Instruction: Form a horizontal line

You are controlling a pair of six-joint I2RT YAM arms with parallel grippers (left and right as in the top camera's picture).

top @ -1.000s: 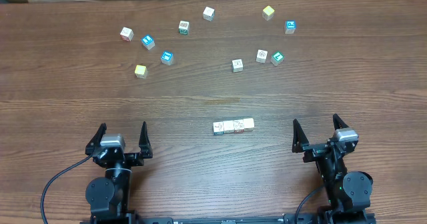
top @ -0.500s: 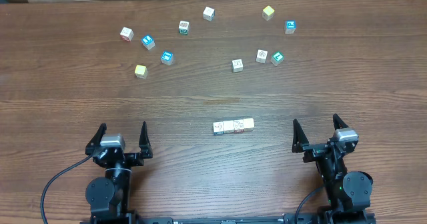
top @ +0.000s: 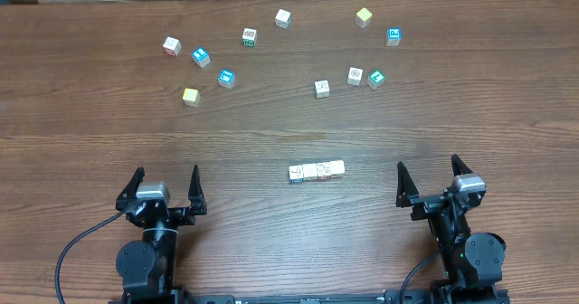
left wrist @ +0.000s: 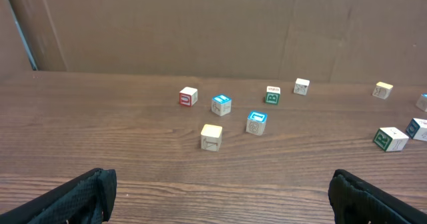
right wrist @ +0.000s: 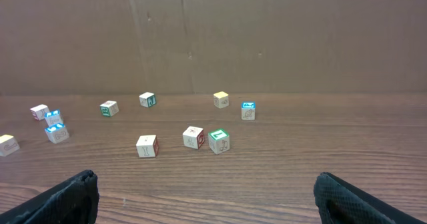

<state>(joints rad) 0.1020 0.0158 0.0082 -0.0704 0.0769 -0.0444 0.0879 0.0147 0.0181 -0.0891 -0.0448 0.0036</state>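
Toward the near side of the brown wooden desk, between left and right jaws, both gaping wide and empty as if their work is done, lies the short row of four touching whitish and pale-yellow cubes — well clear of the scattered loose cubes.

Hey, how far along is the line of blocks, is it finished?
Done: four blocks sit touching in a straight row. In hand: nothing; the left gripper and right gripper stand open and empty, away from it. Left: probably nothing, unless the scattered blocks should join.
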